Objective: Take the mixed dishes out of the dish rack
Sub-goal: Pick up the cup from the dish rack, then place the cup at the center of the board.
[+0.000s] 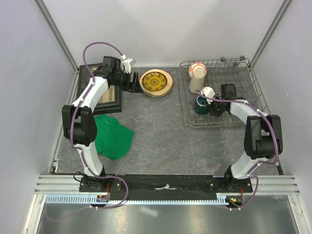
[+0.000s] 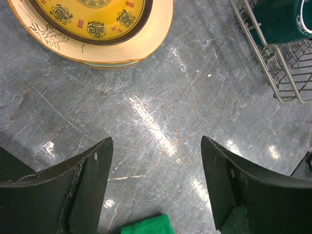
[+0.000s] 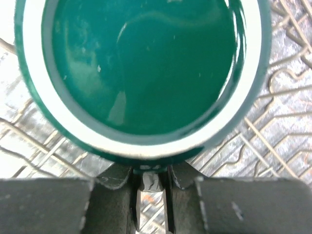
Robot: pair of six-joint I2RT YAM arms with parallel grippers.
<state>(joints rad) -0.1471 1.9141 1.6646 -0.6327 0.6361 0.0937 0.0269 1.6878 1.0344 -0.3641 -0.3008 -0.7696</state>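
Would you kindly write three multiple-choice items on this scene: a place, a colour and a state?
1. Where is the dark green mug? A in the dish rack; B on the cloth; C on the plates.
2. What colour is the centre of the top plate? A blue; B yellow; C red.
3. How is the left pincer? A shut on a plate; B shut on cloth; C open.
Key: A, wire sides surround it; B, yellow inside a dark ring; C, its fingers stand apart over bare table.
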